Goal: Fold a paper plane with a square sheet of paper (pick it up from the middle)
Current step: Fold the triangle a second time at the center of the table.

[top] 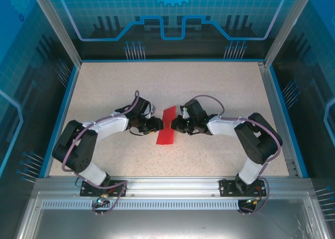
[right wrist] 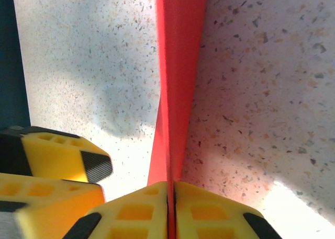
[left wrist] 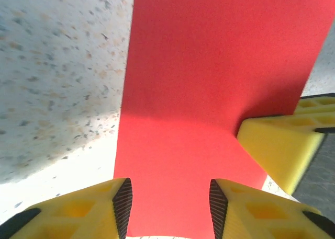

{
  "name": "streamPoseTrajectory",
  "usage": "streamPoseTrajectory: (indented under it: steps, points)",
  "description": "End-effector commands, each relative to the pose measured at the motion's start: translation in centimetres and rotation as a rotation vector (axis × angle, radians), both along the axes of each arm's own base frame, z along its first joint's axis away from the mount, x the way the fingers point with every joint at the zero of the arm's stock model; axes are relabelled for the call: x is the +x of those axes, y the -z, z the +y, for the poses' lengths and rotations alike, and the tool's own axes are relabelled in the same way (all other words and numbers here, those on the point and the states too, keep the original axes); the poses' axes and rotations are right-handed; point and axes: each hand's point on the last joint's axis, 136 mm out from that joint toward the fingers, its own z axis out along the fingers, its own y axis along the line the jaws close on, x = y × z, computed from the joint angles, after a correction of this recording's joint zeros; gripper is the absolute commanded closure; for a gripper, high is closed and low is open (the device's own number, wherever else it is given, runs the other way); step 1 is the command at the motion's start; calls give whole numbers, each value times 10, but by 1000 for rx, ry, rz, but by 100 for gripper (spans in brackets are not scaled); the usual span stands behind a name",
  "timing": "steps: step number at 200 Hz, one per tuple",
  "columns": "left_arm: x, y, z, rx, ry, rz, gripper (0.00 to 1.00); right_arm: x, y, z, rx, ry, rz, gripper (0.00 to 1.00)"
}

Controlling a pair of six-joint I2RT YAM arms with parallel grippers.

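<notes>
Looking down from the top external view, the left claw (top: 158, 125) and right claw (top: 174, 126) meet from opposite sides at the square sheet of paper (top: 166, 133), a narrow red strip on the speckled table (top: 220, 87); their fingertips are too small to read. From the left wrist, the sheet (left wrist: 209, 66) passes between 2 parted fingers, its near end cut off. From the right wrist, 2 fingers pinch the sheet's (right wrist: 178, 50) upright edge.

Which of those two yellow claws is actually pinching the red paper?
The right gripper: its fingers are pressed together on the red paper. On the left gripper the fingers stand apart.
</notes>
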Motion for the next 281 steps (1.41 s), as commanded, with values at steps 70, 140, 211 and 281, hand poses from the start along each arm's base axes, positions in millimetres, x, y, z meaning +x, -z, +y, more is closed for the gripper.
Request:
streamPoseTrajectory:
  steps: [70, 140, 211, 281]
  points:
    - [-19, -30, 23, -153, -118, 10, 33, 10, -63, 19, 253, -12, -30, 92]
    - [-19, -46, 18, -300, -196, 12, 30, 18, -81, 18, 337, 9, -38, 92]
    - [-20, -68, 20, -363, -218, -14, 30, 17, -80, 16, 337, 10, -34, 92]
    - [-25, -74, 24, -323, -184, -18, 29, 17, -74, 12, 314, 6, -34, 92]
